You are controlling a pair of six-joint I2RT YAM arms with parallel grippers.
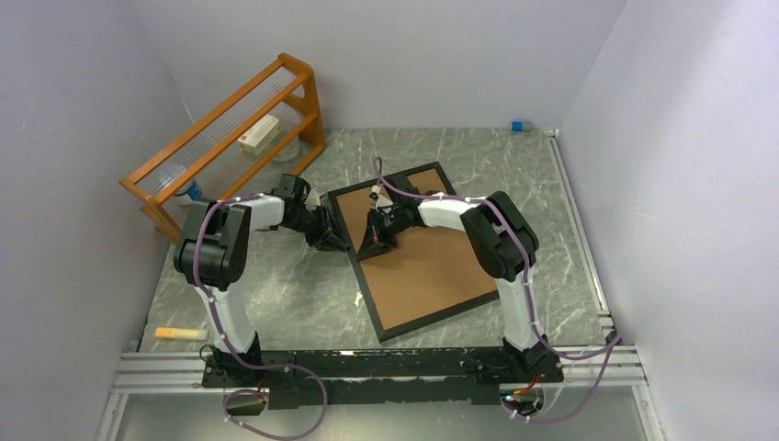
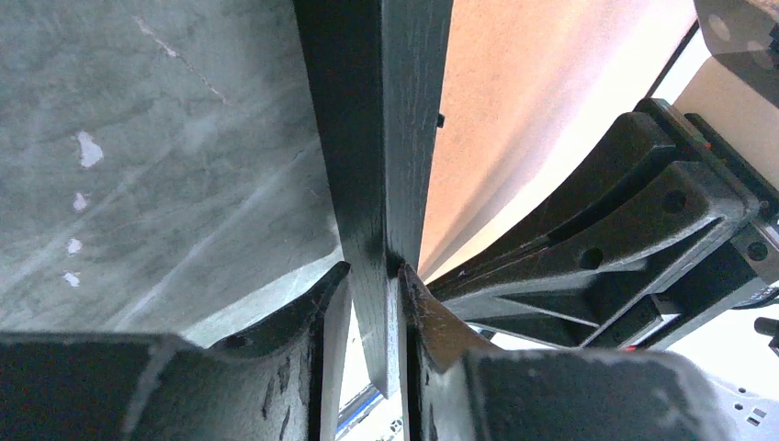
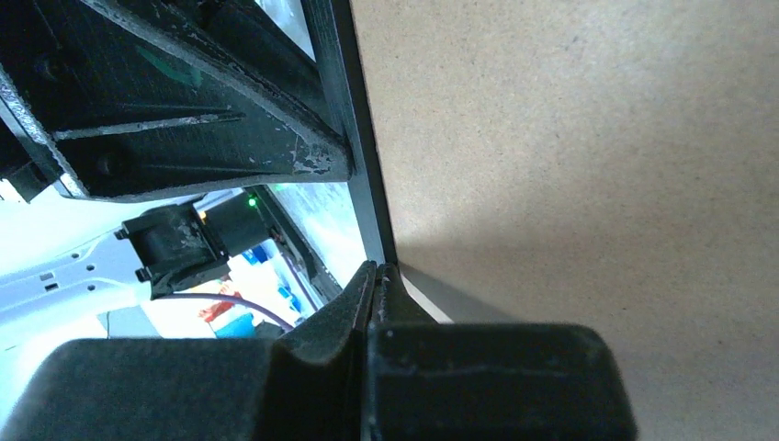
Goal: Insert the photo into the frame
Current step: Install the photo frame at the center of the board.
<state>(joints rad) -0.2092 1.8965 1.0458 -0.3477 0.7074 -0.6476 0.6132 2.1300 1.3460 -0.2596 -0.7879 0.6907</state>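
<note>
Nearest the top camera, the two arm bases are seen on a black rail at the near edge of the grey marbled surface [image 1: 303, 303]. Beyond them the frame [image 1: 366, 287] lies on that surface, back upward, its thin black border filled by a brown backing board [image 1: 432, 266]. The left gripper [image 1: 338, 242] is seen at the frame's left border. The right gripper [image 1: 366, 248] is set on the board just inside that same border. Left of and beyond the frame an orange wooden rack [image 1: 225, 138] stands by the wall. A white box [image 1: 259, 134] with a red mark is carried on its slatted lower shelf, and a white-and-blue item [image 1: 189, 193] is held further left, too small to be identified. A yellow stick-shaped item [image 1: 179, 333] lies well left of the frame's near corner.

From the left wrist, the left jaws are seen pinching the frame's black border, one finger [image 2: 312, 312] on each face of it. Marbled surface is shown on one side of the border and brown board on the other.

From the right wrist, the right jaws are seen pressed together with no gap, their tips touching the border's inner edge where the board meets it. Whether anything thin is caught between them cannot be told.
</note>
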